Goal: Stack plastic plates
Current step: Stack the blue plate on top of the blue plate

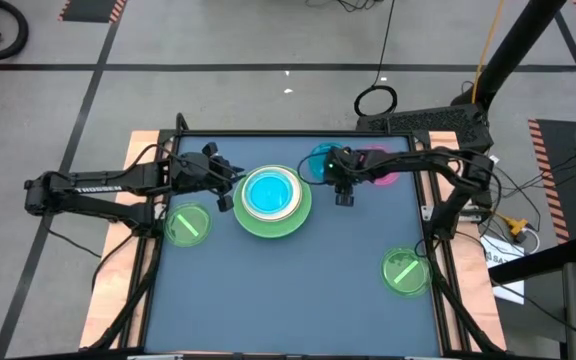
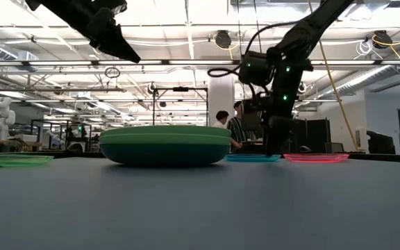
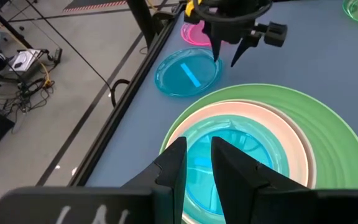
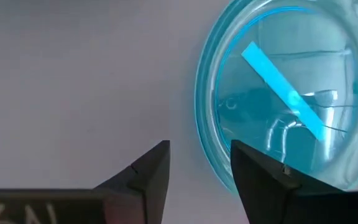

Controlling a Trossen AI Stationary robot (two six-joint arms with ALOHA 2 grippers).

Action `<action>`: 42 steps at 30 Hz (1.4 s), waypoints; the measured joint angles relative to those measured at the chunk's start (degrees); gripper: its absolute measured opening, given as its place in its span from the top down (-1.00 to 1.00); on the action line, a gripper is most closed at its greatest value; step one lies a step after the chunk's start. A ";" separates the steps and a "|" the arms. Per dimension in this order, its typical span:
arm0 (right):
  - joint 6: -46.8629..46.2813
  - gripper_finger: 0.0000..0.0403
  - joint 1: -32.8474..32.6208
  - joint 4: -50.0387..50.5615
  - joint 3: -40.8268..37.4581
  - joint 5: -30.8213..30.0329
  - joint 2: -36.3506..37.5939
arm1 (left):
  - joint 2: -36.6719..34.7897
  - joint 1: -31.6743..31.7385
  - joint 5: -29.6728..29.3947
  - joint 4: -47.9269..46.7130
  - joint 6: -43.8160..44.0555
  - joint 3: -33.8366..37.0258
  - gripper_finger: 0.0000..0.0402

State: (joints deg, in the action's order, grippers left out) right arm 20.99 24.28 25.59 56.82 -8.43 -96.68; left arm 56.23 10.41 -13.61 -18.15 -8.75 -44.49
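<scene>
A stack stands mid-table: a large green plate point(image 1: 258, 225) point(image 2: 165, 144) carries a cream plate point(image 3: 284, 134) and a translucent blue plate point(image 1: 270, 192). A second blue plate with a stripe point(image 1: 318, 160) point(image 4: 291, 93) lies flat behind it, beside a pink plate point(image 1: 383, 170). My right gripper point(image 1: 343, 195) point(image 4: 197, 149) is open, pointing down, its fingers astride that blue plate's rim. My left gripper point(image 1: 226, 190) point(image 3: 197, 144) hangs raised over the stack's left side, open by a narrow gap and holding nothing. My right gripper comes from above at the striped blue plate's rim point(image 4: 205, 149), with one finger over the plate's inside and the other over the bare table. Whether either finger touches the rim, I cannot tell. The plate lies flat on the table.
Two small green plates lie on the table, one near the left edge point(image 1: 188, 225) and one at the near right point(image 1: 406, 270). The pink plate point(image 2: 317, 157) is close to the right gripper. People stand in the room beyond the far edge.
</scene>
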 joint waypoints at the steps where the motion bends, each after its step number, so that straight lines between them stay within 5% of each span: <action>1: 0.30 0.20 0.22 -0.39 0.00 1.05 -0.32 | 0.00 -0.02 0.00 0.00 0.00 0.00 0.60; 18: 2.45 0.24 2.13 -3.66 0.13 3.07 -4.21 | 0.00 -0.02 0.00 0.00 -0.24 0.00 0.60; 31: 3.90 0.77 1.86 -4.41 0.02 2.70 -3.86 | 0.00 -0.01 0.00 0.00 -0.52 0.00 0.60; 42: 3.66 0.99 1.68 -4.11 -0.13 2.04 3.07 | 0.00 -0.01 0.00 0.01 -0.50 0.00 0.60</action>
State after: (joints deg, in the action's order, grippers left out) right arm 24.65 25.96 21.48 56.69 -6.39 -93.61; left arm 56.23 10.41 -13.61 -18.14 -9.26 -44.49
